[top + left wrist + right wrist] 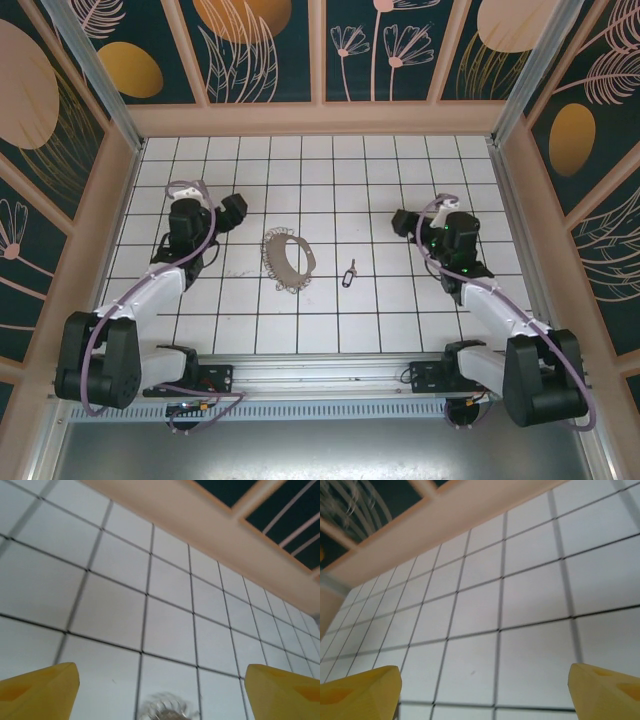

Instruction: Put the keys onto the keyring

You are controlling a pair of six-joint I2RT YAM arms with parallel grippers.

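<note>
On the surface [330,180], the keyring [288,258] lies near the middle. The key [348,274] lies near it at three o'clock, apart from it. The left pincer [238,208] is at about ten o'clock from the keyring, and the right pincer [402,222] is at about two o'clock from the key.

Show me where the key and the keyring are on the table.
key [348,274], top external view, middle of its dark body.
keyring [271,256], top external view, fringed left side of the loop.

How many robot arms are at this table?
2. The left arm stretches up the left side, nearer the keyring; the right arm stretches up the right side, nearer the lone key. None seems hidden.
</note>
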